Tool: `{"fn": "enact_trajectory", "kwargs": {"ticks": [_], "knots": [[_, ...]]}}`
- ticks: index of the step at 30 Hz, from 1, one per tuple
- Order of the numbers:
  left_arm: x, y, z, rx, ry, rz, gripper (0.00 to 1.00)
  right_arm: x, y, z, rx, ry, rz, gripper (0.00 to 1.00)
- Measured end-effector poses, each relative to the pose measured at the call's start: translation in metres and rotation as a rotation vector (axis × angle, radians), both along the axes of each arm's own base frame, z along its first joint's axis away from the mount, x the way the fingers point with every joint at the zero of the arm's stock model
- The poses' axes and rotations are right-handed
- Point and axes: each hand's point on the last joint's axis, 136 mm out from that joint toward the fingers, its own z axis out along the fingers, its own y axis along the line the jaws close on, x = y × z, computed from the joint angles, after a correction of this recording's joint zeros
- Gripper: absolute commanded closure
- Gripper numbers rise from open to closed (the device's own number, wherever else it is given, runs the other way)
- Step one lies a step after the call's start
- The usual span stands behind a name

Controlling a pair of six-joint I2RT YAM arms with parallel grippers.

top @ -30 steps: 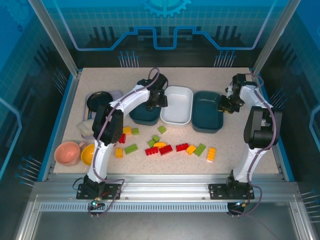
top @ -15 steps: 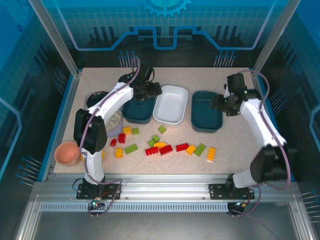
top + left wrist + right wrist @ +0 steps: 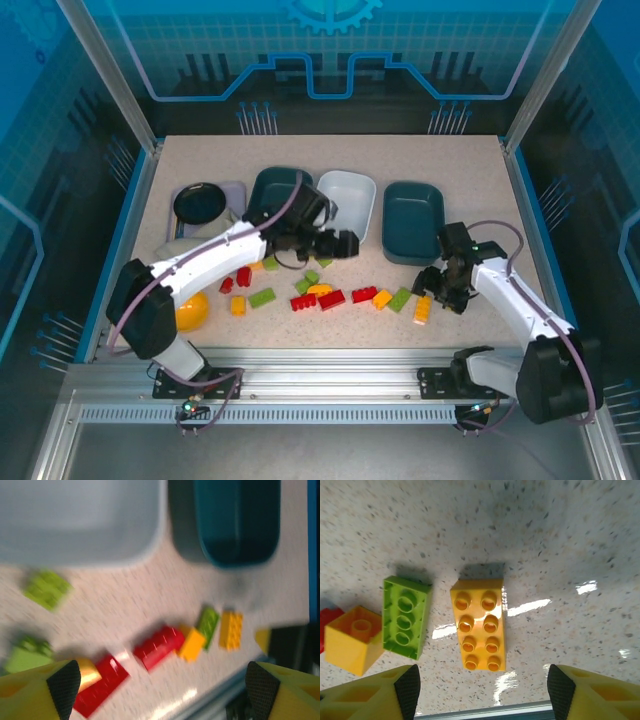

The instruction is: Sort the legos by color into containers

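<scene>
Red, lime and yellow legos lie scattered across the table's front half, among them a red brick [image 3: 331, 298] and a lime one [image 3: 262, 297]. Behind them stand the containers: a teal tray [image 3: 280, 188], a white tray [image 3: 346, 205] and a second teal tray [image 3: 413, 222]. My left gripper [image 3: 347, 244] [image 3: 162, 687] hangs open above the pile, over a red brick [image 3: 159, 646], with nothing between its fingers. My right gripper [image 3: 438, 287] [image 3: 480, 690] is open, low over a yellow eight-stud brick [image 3: 480, 625] [image 3: 423, 308]. A lime brick [image 3: 405, 617] lies just left of that brick.
A black bowl [image 3: 200, 203] sits on a lavender tray [image 3: 235, 190] at the back left. An orange-yellow bowl [image 3: 195, 312] peeks out from under the left arm. The table's metal front edge [image 3: 485, 712] runs close below the yellow brick.
Both arms swung from the trays toward the front, over the legos. Both grippers opened wider.
</scene>
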Motion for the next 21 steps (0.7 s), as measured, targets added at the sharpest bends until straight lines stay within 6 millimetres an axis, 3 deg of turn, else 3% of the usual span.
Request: {"fn": "enact_trajectory", "kwargs": {"ticks": [2,5,15,21], "knots": [[-0.021,-0.004,-0.004,-0.018,0.010,-0.045,0.10,0.004,0.004,-0.007,0.010,0.013,0.001,0.34],[-0.032,-0.005,-0.008,-0.032,0.013,-0.062,0.11,0.010,0.008,-0.014,0.013,0.021,0.009,0.39],[-0.037,-0.015,-0.005,-0.064,0.002,-0.069,0.12,0.004,0.010,-0.034,-0.020,0.109,0.035,0.45],[-0.037,-0.017,-0.004,-0.070,-0.004,-0.073,0.12,0.002,0.009,-0.049,-0.046,0.166,0.038,0.64]]}}
